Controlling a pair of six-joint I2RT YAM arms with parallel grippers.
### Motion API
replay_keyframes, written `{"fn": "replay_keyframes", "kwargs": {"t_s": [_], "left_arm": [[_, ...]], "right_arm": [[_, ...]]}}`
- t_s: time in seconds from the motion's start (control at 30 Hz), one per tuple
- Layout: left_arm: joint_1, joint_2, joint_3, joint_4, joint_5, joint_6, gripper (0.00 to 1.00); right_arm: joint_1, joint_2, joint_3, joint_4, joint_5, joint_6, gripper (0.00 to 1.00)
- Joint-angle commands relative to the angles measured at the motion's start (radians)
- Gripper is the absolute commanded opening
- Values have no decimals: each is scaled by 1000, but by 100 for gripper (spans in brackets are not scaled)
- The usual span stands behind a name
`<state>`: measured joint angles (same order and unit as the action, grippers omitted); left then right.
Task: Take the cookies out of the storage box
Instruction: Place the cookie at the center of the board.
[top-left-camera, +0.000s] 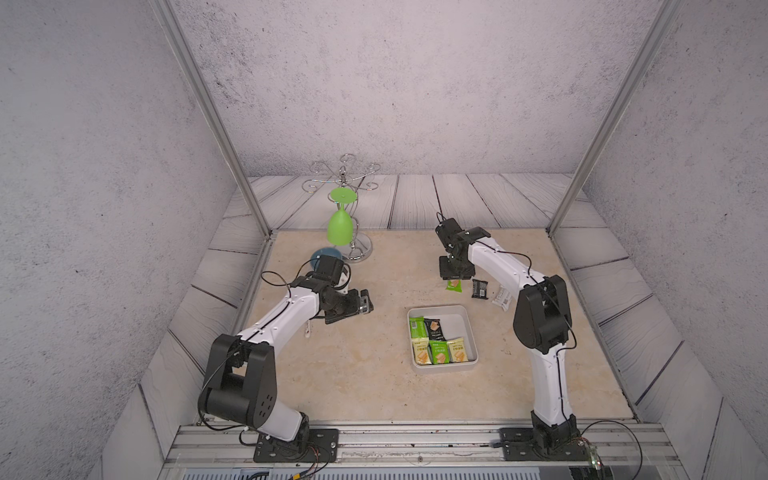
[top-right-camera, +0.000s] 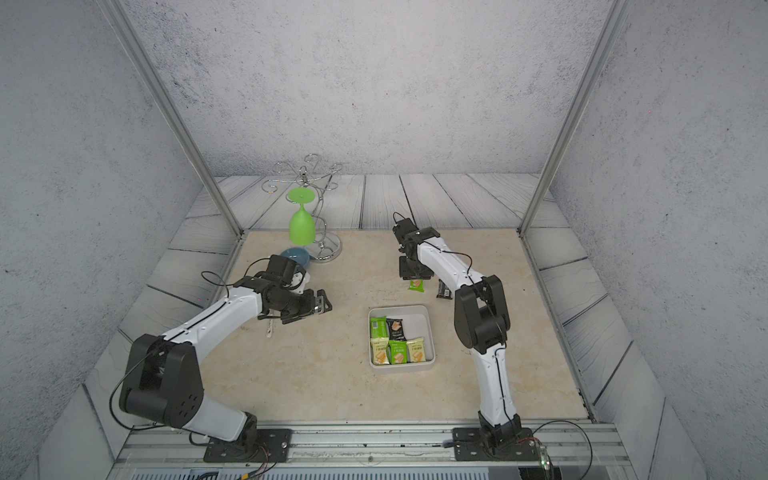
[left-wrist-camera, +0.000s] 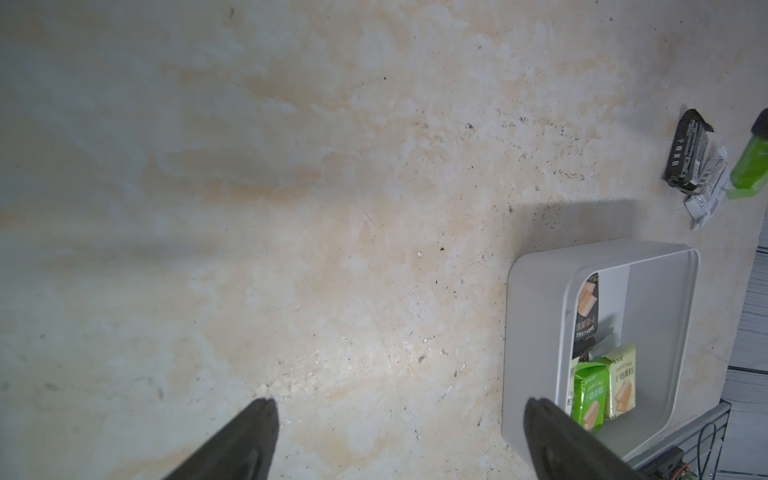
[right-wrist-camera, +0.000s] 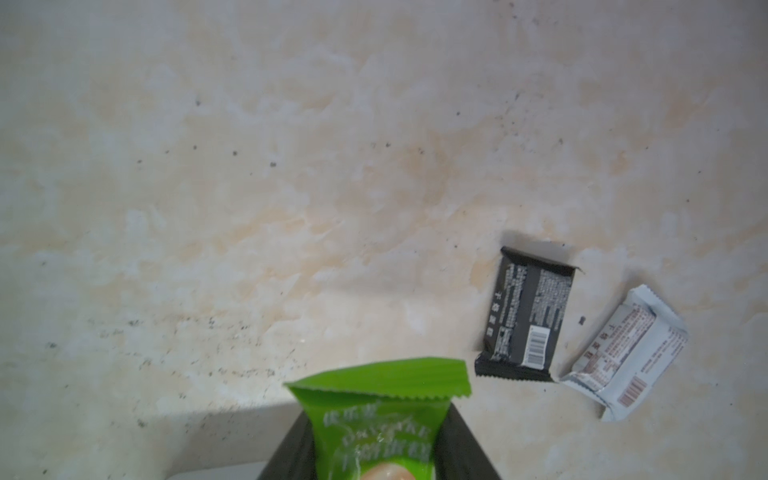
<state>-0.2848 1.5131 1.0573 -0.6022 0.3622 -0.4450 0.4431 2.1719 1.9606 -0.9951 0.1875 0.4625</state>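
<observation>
Right wrist view: right fingers (right-wrist-camera: 463, 451) clamped on one green cookie packet (right-wrist-camera: 374, 388); one black packet (right-wrist-camera: 525, 311) and one white packet (right-wrist-camera: 627, 353) on the desk (right-wrist-camera: 291, 166). In a top view, five packets (top-left-camera: 439, 352) inside the storage box (top-left-camera: 455, 324), at 7 o'clock from them; left fingers (left-wrist-camera: 245, 440) apart.

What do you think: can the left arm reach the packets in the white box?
Probably yes: the left gripper is open, empty, with bare table between it and the open-topped storage box.
</observation>
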Motion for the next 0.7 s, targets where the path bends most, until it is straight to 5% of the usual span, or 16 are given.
{"fn": "replay_keyframes", "kwargs": {"t_s": [0.0,0.67], "left_arm": [[-7,-3,2,-24,-14,20,98],[-7,-6,19,-47,-28,29,98]], "right_arm": [[-30,35,30,-33,31,-6,39],[-90,168,3,-19,3,13,39]]}}
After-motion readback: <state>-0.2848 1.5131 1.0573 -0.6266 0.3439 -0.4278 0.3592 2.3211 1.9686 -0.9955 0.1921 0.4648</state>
